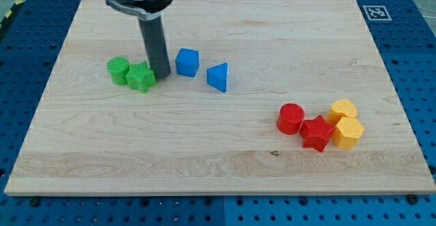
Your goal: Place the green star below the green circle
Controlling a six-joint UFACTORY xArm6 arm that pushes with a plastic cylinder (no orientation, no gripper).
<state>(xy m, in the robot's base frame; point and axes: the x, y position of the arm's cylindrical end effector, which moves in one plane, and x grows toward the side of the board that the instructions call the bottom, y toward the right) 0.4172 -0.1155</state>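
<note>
The green star [141, 77] lies on the wooden board at the view's upper left, touching the green circle [118, 69], which is just to its left and slightly higher. My tip [161, 74] rests at the star's right edge, between the star and the blue cube [187, 62]. The dark rod rises from the tip to the view's top.
A blue triangle [218, 77] lies right of the blue cube. At the view's lower right sit a red circle [291, 118], a red star [316, 133], a yellow block [342, 109] and a yellow hexagon [349, 133]. The board's left edge [41, 103] is near.
</note>
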